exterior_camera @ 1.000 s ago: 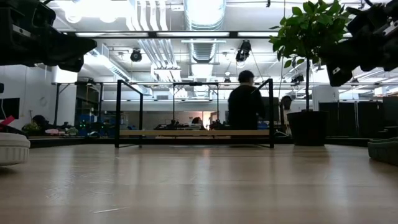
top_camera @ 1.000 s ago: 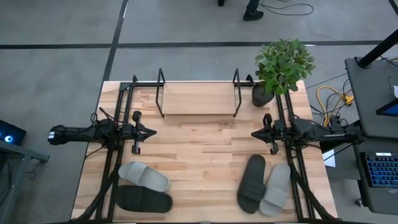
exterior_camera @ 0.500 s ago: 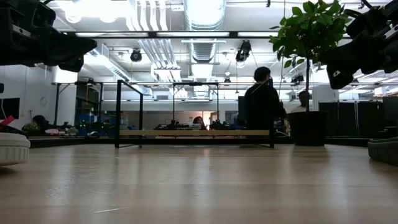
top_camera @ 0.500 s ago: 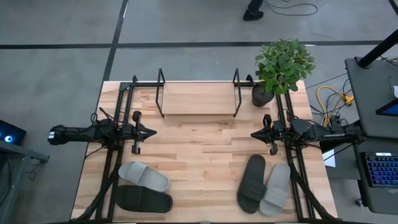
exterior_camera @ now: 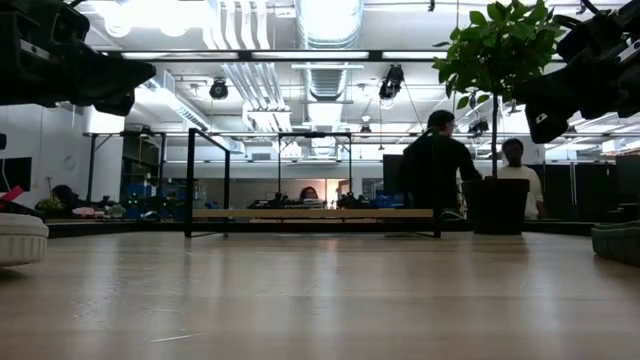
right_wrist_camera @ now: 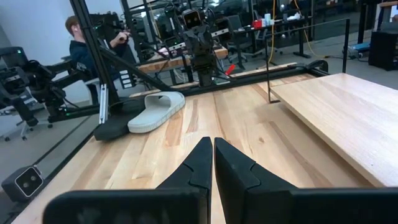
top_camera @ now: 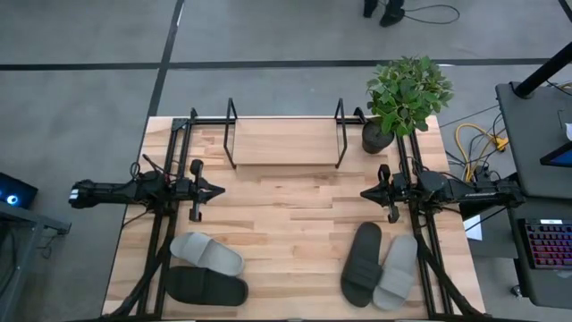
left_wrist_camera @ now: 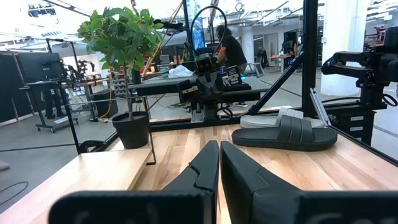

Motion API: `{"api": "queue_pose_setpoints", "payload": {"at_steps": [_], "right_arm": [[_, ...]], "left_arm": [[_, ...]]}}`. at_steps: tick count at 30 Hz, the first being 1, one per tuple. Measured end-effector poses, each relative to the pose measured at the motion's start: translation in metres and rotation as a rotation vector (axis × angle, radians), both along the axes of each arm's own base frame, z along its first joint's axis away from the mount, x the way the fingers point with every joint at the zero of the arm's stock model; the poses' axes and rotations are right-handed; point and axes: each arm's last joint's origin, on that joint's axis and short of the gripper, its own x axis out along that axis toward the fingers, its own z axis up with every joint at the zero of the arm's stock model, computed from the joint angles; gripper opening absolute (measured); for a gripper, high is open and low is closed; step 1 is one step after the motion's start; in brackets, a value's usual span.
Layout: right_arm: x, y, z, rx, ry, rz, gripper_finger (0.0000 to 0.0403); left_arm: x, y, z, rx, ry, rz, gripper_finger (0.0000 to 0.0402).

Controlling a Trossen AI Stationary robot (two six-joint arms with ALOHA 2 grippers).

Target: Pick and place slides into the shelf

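Four slides lie flat on their soles near the table's near edge. On the left are a light grey one (top_camera: pixel 206 253) and a black one (top_camera: pixel 207 286). On the right are a black one (top_camera: pixel 362 263) and a light grey one (top_camera: pixel 397 272). The shelf (top_camera: pixel 284 143), a black wire frame with a light wooden base board, stands at the far edge and holds nothing. My left gripper (top_camera: pixel 219 190) hovers shut above the table's left middle, pointing right (left_wrist_camera: pixel 219 163). My right gripper (top_camera: pixel 365 191) hovers shut opposite it, pointing left (right_wrist_camera: pixel 212 163). Neither gripper is near a slide.
A potted plant (top_camera: pixel 407 94) stands at the far right corner, next to the shelf's right end loop (top_camera: pixel 340 132). Black arm frames run along both table sides. Bare wood (top_camera: pixel 286 224) lies between the grippers and the shelf. People show in the room beyond (exterior_camera: pixel 435 165).
Neither arm nor any slide has moved. A person in the room beyond the far edge has walked toward the right.
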Motion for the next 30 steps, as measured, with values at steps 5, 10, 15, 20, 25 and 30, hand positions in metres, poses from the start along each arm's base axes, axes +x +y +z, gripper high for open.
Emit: {"api": "queue_pose_setpoints", "payload": {"at_steps": [5, 10, 15, 20, 25, 30], "right_arm": [[0.0000, 0.0000, 0.0045, 0.009, -0.045, 0.000, 0.0008], [0.0000, 0.0000, 0.0061, -0.029, -0.063, -0.001, 0.0009], [0.0003, 0.0000, 0.0059, -0.069, -0.061, 0.000, 0.0009], [0.0003, 0.0000, 0.0057, -0.069, -0.059, 0.000, 0.0009], [0.0003, -0.0004, 0.0057, -0.069, -0.059, -0.014, 0.0008], [0.0003, -0.0008, 0.0057, -0.046, -0.057, -0.027, 0.0009]], "left_arm": [[0.0000, 0.0000, 0.0000, 0.000, 0.000, 0.000, 0.0000], [0.0000, 0.0000, 0.0000, 0.000, 0.000, 0.000, 0.0000], [0.0000, 0.0000, 0.0000, 0.000, 0.000, 0.000, 0.0000], [0.0000, 0.0000, 0.0000, 0.000, 0.000, 0.000, 0.0000], [0.0000, 0.0000, 0.0000, 0.000, 0.000, 0.000, 0.0000], [-0.0001, 0.0000, 0.0014, -0.001, -0.014, 0.000, 0.0000]]}}
